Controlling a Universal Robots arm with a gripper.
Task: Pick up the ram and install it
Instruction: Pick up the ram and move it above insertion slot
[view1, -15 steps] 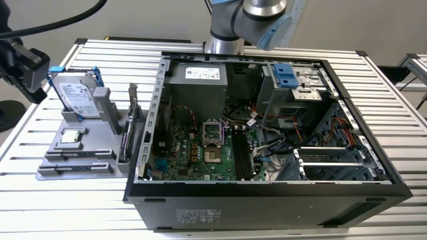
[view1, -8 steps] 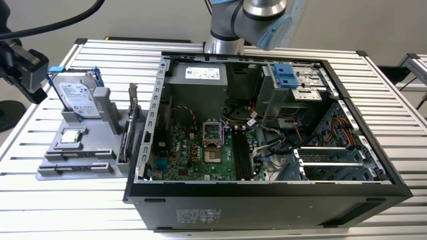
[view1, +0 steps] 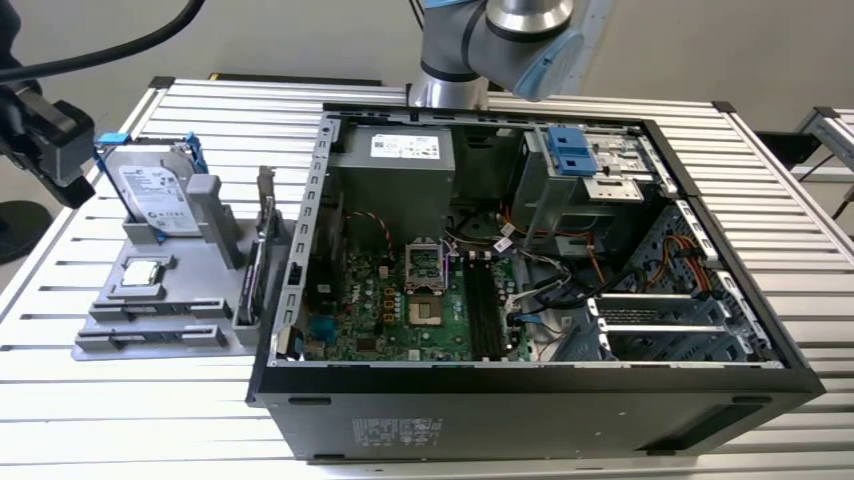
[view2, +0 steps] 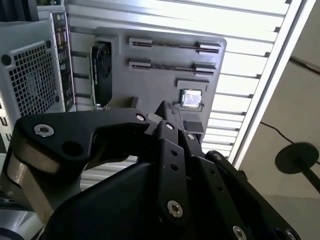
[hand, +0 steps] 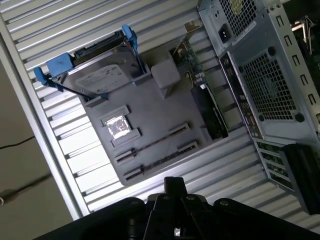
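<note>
I see the desk (view1: 134, 420) carrying an open PC case (view1: 534, 410). A grey tray (hand: 165, 115) sits beside its rear, crowded with a hard drive (hand: 97, 82), expansion card (hand: 212, 117) and chip (hand: 119, 126). The pincer (hand: 172, 184) hangs over the tray, closed and empty. I can't make out the ram, just thin dark lines in the tray's slot holders (view2: 174, 45).
</note>
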